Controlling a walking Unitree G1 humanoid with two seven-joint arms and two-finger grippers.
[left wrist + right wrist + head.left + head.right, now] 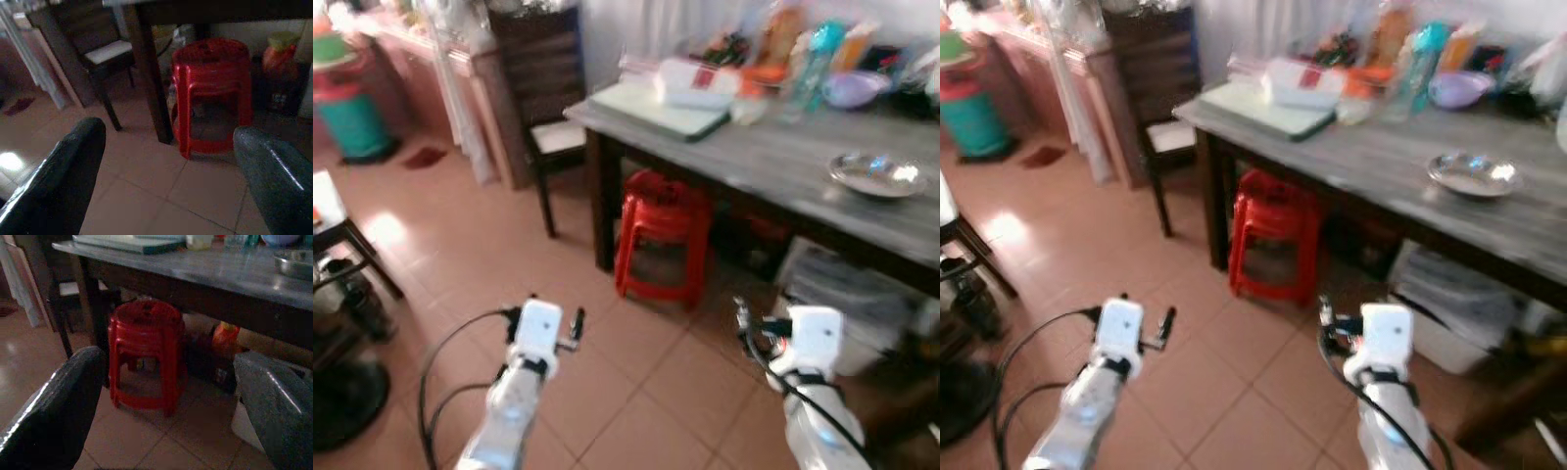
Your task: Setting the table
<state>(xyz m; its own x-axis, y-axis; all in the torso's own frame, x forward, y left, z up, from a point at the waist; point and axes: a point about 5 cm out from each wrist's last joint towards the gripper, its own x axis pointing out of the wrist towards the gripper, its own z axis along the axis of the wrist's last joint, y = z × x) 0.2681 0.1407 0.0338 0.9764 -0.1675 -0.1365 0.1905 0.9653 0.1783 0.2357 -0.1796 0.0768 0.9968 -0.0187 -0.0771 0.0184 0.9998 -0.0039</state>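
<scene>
Both jaws apart, holding nothing: left gripper [166, 171] and right gripper [166, 406] hang over tile floor [636, 392]. Steel bowl [877, 174], shallow, shiny, sits far right on grey table [773, 157]. Red stools [664, 235] stacked underneath.

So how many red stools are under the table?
1 stack of red stools stands under the table beside its leg; looks like several nested, but the exact number is unclear.

Red stool [145, 350] under the table [215, 271] (metal bowl [295, 262] on top)
</scene>
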